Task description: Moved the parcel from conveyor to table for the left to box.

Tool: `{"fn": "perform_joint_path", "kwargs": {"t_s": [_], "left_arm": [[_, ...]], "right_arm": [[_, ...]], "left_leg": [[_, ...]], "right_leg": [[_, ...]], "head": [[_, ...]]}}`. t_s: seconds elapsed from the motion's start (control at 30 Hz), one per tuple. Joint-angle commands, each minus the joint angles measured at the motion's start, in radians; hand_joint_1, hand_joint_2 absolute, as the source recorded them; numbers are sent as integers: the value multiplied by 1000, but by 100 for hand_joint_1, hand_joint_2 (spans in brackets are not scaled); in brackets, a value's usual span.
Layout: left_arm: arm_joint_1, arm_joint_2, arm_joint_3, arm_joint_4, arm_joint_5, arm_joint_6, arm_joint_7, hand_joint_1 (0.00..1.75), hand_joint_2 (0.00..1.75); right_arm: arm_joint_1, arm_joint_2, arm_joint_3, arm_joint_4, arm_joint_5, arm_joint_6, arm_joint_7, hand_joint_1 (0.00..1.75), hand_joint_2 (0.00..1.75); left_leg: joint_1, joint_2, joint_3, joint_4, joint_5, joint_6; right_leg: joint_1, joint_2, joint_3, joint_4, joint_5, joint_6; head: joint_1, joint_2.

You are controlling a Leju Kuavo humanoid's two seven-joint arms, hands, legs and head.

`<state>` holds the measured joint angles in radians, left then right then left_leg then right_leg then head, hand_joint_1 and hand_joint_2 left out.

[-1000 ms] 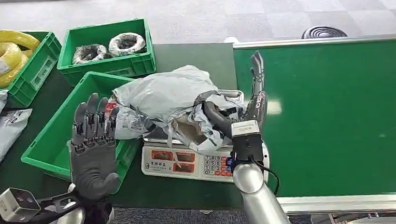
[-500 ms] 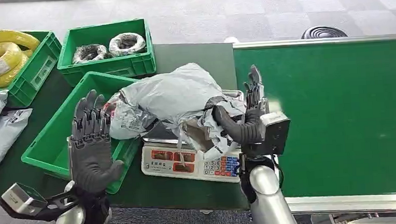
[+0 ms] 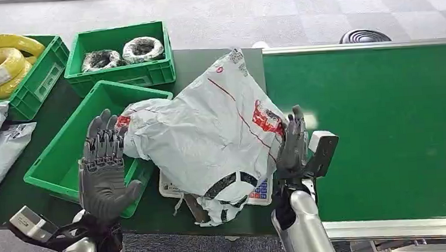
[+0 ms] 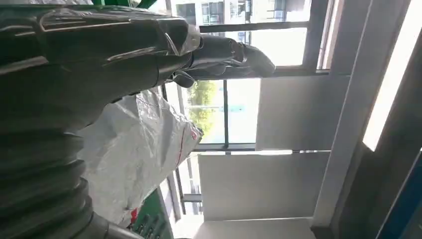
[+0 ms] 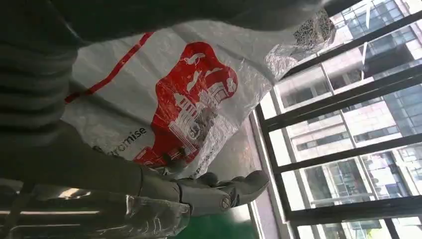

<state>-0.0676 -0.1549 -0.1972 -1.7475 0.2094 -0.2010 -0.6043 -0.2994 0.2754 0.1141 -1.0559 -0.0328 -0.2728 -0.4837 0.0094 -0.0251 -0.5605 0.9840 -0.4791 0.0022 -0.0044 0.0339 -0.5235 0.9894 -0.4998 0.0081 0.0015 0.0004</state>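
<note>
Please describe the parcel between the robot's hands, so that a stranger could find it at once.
Look at the dark table left of the green conveyor. The white plastic parcel lies over the scale there. Unlike the bags at the far left, it shows a large red print.

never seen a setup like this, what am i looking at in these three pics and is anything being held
A humanoid robot with two silver arms and many-fingered hands. The wide picture looks down from its head; the other two come from cameras at its wrists and are turned sideways.

On the dark table lie green bins, some with coiled cable, and a scale. A green conveyor runs on the right.

The right hand presses against a white parcel that stands tilted over the scale. The left hand is open, fingers spread, beside the parcel's other end.
</note>
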Motion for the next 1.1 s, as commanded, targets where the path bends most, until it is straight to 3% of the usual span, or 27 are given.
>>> {"fn": "perform_joint_path", "kwargs": {"t_s": [0.03, 0.33, 0.4, 0.47, 0.53, 0.6, 0.9, 0.97, 1.03, 1.1], "left_arm": [[1, 0, 18, 16, -2, 0, 5, 0, 175], [4, -2, 20, 7, -7, 4, 8, 0, 175], [21, -4, 24, -19, -12, 6, 10, 0, 175], [28, -4, 27, -25, -12, -1, 12, 0, 175], [22, -3, 27, -13, -12, -10, 11, 0, 175], [20, -8, 31, -4, -12, -22, 9, 0, 175], [40, -8, 29, -52, -47, 18, 16, 0, 175], [29, -5, 15, -53, -223, 127, 8, 0, 175], [19, 0, 5, -45, -224, 130, 9, 0, 175], [14, -3, 5, -30, -222, 129, 9, 0, 175]], "right_arm": [[-50, 0, -36, 104, -4, -3, -1, 0, 0], [-53, 0, -40, 113, -15, 2, 9, 0, 0], [-68, 7, -56, 133, -83, 66, 16, 0, 0], [-79, 16, -88, 133, -236, 207, 75, 0, 0], [-90, 31, -139, 139, -470, 392, 198, 0, 0], [-108, 9, -99, 124, -563, 426, 209, 0, 0], [-117, -33, 4, -60, -391, 220, 91, 0, 0], [4, -36, 40, -416, -10, -81, -163, 0, 0], [89, -35, 54, -657, 163, -190, -106, 0, 0], [147, -41, 72, -789, 289, -267, -121, 0, 0]], "left_leg": [[0, 2, 0, -1, 1, 0], [0, 2, 0, 0, 1, 0], [-1, 3, 0, -1, 1, 0], [0, 3, 0, 0, 0, 0], [-1, 2, 0, 0, 0, 0], [-1, 2, -1, -1, 1, 0], [-1, 2, -2, 0, 1, 0], [0, 2, -2, 0, 1, 0], [-1, -4, -4, 1, 1, 0], [-1, -8, -5, 2, 1, 0]], "right_leg": [[0, -1, 0, 0, 1, 0], [0, -1, 0, 0, 1, 0], [0, -2, -1, 0, 1, 0], [0, 0, -1, 0, 1, 0], [0, 0, 0, 0, 0, 0], [0, -2, -1, 0, 1, 0], [-1, -2, -2, 1, 0, 0], [-1, -2, -2, 1, 0, 0], [-1, -8, -3, 2, -2, 0], [-1, -11, -4, 2, -2, 0]], "head": [[0, 0], [0, 0], [0, 0], [0, 0], [0, 0], [0, 0], [0, 0], [0, 0], [0, 0], [0, 0]]}}
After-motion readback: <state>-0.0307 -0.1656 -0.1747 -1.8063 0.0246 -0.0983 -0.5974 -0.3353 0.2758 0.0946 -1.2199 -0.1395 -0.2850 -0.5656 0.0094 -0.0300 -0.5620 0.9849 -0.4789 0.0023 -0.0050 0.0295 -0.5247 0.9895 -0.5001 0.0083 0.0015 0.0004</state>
